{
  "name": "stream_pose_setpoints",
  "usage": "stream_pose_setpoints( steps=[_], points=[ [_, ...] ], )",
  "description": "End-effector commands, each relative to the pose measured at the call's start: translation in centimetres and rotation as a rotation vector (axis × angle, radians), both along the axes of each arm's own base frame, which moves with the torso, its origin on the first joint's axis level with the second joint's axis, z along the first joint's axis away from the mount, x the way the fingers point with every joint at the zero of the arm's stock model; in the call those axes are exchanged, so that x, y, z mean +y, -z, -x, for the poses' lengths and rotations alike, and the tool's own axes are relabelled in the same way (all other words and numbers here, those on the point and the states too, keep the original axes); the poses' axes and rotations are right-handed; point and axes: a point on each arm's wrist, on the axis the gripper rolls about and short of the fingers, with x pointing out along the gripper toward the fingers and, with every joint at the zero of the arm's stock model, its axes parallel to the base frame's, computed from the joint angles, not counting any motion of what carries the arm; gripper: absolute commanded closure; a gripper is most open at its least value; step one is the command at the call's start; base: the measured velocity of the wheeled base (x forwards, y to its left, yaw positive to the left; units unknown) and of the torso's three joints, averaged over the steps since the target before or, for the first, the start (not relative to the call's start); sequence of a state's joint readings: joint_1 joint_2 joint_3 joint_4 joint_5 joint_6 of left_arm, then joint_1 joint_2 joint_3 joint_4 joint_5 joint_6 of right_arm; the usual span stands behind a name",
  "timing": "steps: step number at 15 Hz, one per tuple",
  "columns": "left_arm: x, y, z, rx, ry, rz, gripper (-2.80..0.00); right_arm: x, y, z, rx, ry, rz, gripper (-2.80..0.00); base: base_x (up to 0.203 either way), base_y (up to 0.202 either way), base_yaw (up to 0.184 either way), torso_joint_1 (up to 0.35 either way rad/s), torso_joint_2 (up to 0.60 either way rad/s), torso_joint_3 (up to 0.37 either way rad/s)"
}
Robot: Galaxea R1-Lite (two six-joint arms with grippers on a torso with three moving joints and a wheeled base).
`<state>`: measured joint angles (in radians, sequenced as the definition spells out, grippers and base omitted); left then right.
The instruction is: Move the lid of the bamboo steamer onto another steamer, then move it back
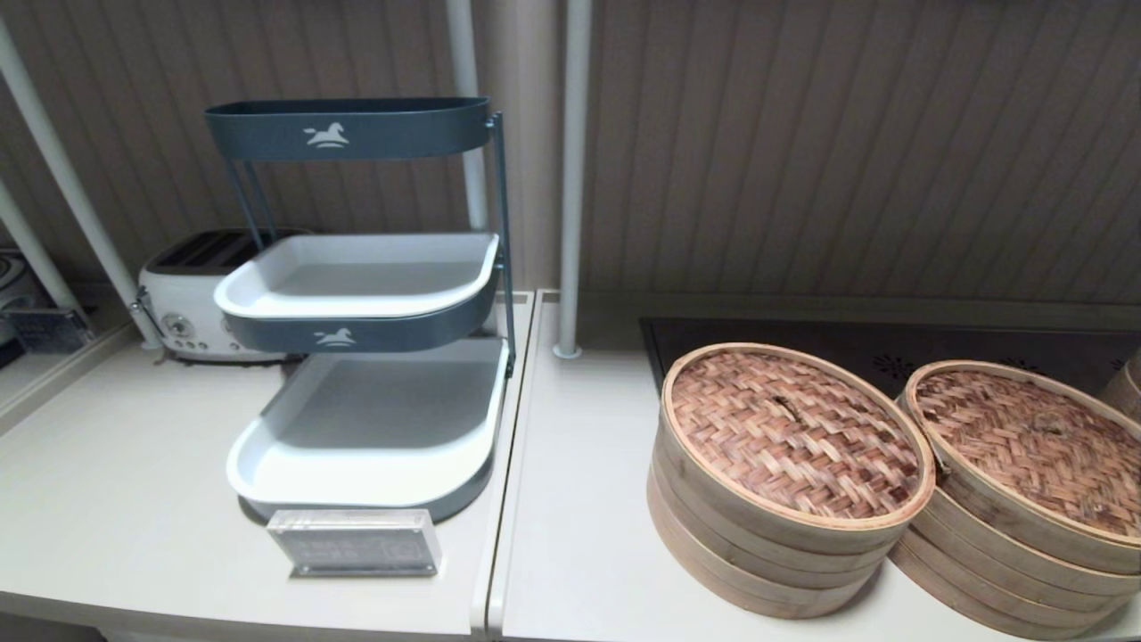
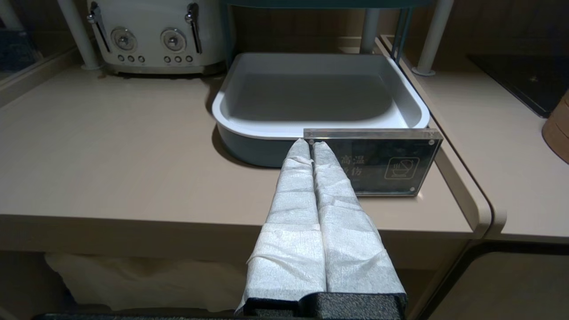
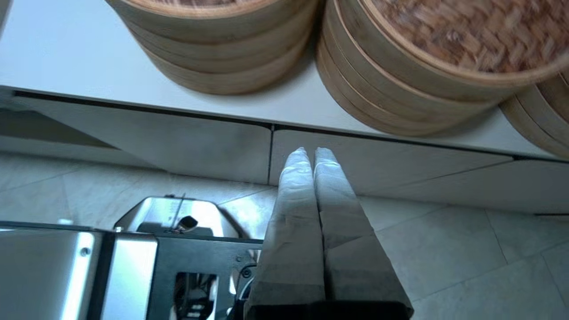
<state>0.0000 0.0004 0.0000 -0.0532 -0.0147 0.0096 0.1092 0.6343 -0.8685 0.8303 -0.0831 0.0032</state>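
Note:
The bamboo steamer lid (image 1: 793, 432), reddish-brown weave with a small dark loop at its centre, sits on the left stack of pale rings (image 1: 758, 553) on the right counter. Touching it on the right is another steamer (image 1: 1007, 544), which carries a darker woven lid (image 1: 1038, 450) with a rim stitch. Neither gripper shows in the head view. My right gripper (image 3: 310, 151) is shut and empty, just out past the counter's front edge, in front of the two stacks (image 3: 222, 58) (image 3: 400, 89). My left gripper (image 2: 310, 143) is shut and empty, near the left counter's front edge.
A three-tier grey and white rack (image 1: 365, 428) stands on the left counter, with a clear acrylic sign (image 1: 357, 541) in front and a white toaster (image 1: 192, 303) behind. A black cooktop (image 1: 856, 343) lies behind the steamers. A third steamer (image 1: 1128, 383) peeks in at far right. White posts (image 1: 570, 178) rise at the back.

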Motion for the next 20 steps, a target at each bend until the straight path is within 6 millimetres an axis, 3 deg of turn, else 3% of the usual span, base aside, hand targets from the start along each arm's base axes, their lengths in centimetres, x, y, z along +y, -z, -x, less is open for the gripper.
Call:
stream_pose_setpoints(
  steps=[1, 3, 5, 7, 9, 13, 17, 20],
  points=[
    [0.0, 0.8, -0.2, 0.024, 0.000, 0.000, 0.00, -0.4, 3.6, 3.7, -0.102, 0.022, -0.002, 0.00, 0.000, 0.000, 0.000, 0.000, 0.00, 0.000],
    [0.0, 0.8, -0.2, 0.024, 0.000, 0.000, 0.00, -0.5, 8.1, 4.2, -0.083, 0.032, -0.006, 0.00, 0.000, 0.000, 0.000, 0.000, 0.00, 0.000],
    [0.0, 0.8, -0.2, 0.025, -0.001, -0.001, 0.00, -0.3, 11.8, 2.5, -0.055, 0.036, -0.018, 0.00, 0.000, 0.000, 0.000, 0.000, 0.00, 0.000],
    [0.0, 0.8, -0.2, 0.024, -0.001, -0.001, 0.00, -0.1, 14.2, 0.5, -0.196, 0.030, -0.041, 0.00, 0.000, 0.000, 0.000, 0.000, 0.00, 0.000],
    [0.0, 0.8, -0.2, 0.025, -0.001, 0.000, 0.00, 0.1, 14.7, -0.1, -0.284, -0.003, -0.079, 0.00, 0.000, 0.000, 0.000, 0.000, 0.00, 0.000],
    [0.0, 0.8, -0.2, 0.024, 0.001, 0.000, 0.00, 0.2, 15.3, 0.4, -0.321, 0.098, -0.045, 0.00, 0.000, 0.000, 0.000, 0.000, 0.00, 0.000],
    [0.0, 0.8, -0.2, 0.024, -0.001, 0.000, 0.00, 0.3, 15.9, 2.0, -0.525, 0.024, -0.017, 0.00, 0.000, 0.000, 0.000, 0.000, 0.00, 0.000],
    [0.0, 0.8, -0.2, 0.025, -0.001, 0.000, 0.00, 0.3, 16.1, 1.8, -0.580, 0.006, 0.007, 0.00, 0.000, 0.000, 0.000, 0.000, 0.00, 0.000]
  ],
)
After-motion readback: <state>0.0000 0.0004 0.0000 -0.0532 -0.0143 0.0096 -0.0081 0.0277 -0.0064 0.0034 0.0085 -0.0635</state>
